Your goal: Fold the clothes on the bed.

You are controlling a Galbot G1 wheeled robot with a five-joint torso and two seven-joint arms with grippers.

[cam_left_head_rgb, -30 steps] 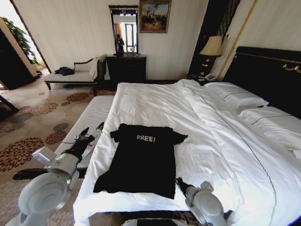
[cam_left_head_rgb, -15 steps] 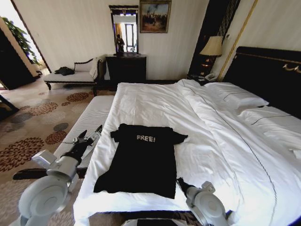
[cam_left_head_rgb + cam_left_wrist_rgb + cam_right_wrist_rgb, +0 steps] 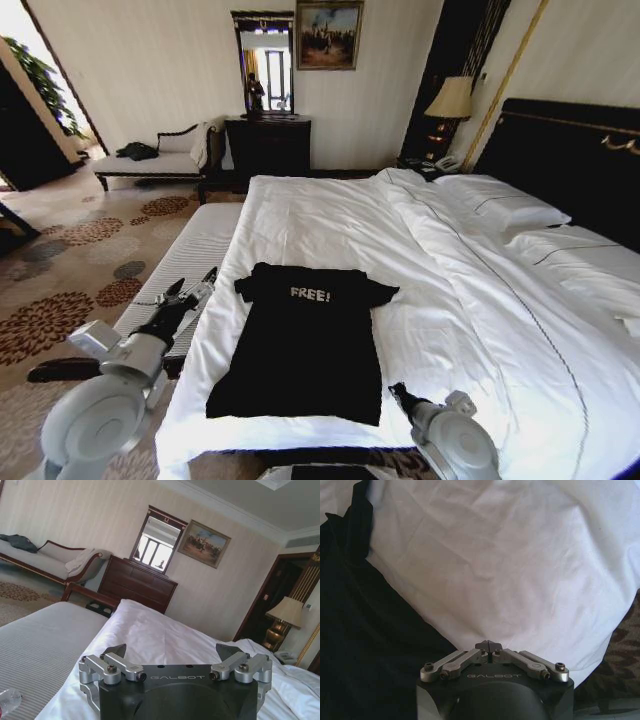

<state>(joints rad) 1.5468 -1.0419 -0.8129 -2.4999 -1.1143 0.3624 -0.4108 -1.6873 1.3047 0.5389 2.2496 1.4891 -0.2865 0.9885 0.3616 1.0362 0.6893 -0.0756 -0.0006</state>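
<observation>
White-sheeted bed (image 3: 420, 250) with dark headboard carries the black short-sleeved "FREE!" T-shirt (image 3: 300, 350), lying flat near the foot edge. Left gripper (image 3: 190, 290) hovers beside the shirt's left sleeve, jaws wide apart, empty. Right gripper (image 3: 488, 645) at the shirt's lower right hem, jaws closed together, gripping nothing visible.

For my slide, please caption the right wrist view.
Shut right gripper beside flat black cotton T-shirt on white-sheeted bed.

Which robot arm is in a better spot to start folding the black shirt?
Probably the right. Its end effector sits shut at the T-shirt's near right corner, on the bed. The left end effector hovers open beside the bed, off the shirt.
</observation>
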